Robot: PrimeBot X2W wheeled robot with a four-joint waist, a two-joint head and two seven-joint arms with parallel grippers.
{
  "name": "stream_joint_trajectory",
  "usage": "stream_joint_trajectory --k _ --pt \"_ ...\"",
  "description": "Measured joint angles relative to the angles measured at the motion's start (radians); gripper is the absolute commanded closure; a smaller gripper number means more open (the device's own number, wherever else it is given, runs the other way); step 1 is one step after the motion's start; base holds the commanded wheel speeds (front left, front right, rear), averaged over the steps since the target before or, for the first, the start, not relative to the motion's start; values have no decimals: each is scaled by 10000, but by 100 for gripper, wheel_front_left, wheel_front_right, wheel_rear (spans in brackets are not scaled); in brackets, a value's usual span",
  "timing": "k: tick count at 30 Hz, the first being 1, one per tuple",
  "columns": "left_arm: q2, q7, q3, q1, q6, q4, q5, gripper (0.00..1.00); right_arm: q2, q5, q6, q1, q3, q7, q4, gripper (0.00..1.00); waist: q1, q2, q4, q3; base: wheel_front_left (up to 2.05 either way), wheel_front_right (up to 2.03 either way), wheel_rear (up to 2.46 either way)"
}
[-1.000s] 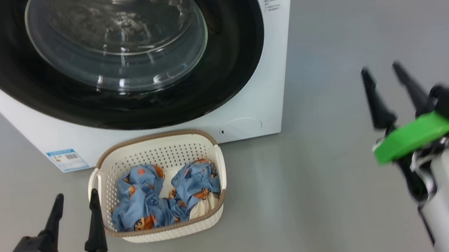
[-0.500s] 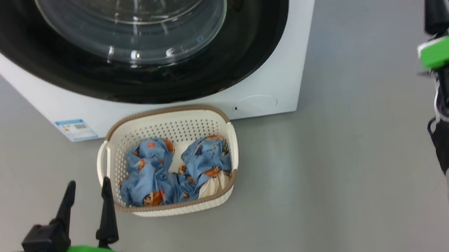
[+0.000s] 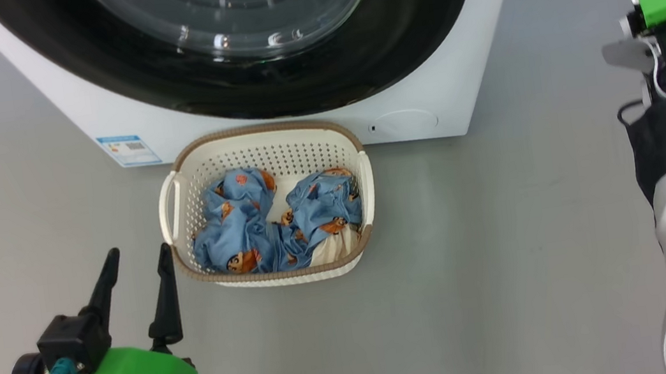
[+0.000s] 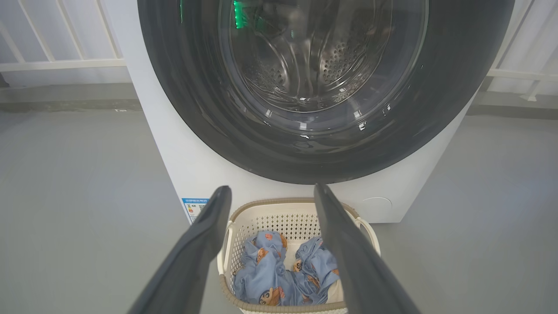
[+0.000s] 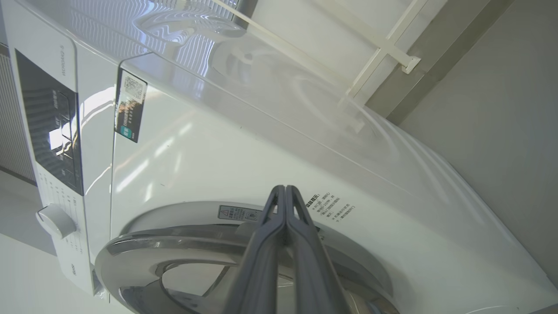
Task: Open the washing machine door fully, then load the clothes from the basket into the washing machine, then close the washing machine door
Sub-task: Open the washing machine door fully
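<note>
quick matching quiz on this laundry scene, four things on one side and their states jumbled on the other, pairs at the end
Things
1. washing machine door
2. clothes
3. left gripper
4. right gripper

States
a. fingers pressed together, nothing between them
b. standing slightly ajar
c. fingers spread apart, empty
d. heaped inside the basket

Pairs: 1-b, 2-d, 3-c, 4-a
</note>
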Motion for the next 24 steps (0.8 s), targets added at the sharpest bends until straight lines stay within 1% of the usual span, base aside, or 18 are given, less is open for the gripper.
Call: stream_joint_trajectory --k 5,10,14,17,22,24 --pt "-29 0 -10 -26 0 12 -31 0 13 136 0 -704 -56 715 366 100 1 0 119 238 0 0 0" --pt "-44 0 -40 -160 0 23 -100 0 -29 100 0 -1435 -472 1344 815 100 0 0 202 489 0 0 0" --pt "-65 0 -63 -232 0 10 -132 0 -134 -253 0 -2070 -742 2033 1166 100 0 0 288 776 0 0 0" --pt "-69 0 -100 -429 0 -31 -293 0 -171 -447 0 -2481 -878 2336 1277 100 0 0 349 955 0 0 0" --pt "-90 0 -169 -565 0 -56 -376 0 -173 -957 0 -3083 -871 2844 1425 100 0 0 446 1267 0 0 0" --pt "-113 0 -190 -579 0 -56 -401 0 -163 -997 0 -3286 -880 3097 1522 100 0 0 482 1390 0 0 0"
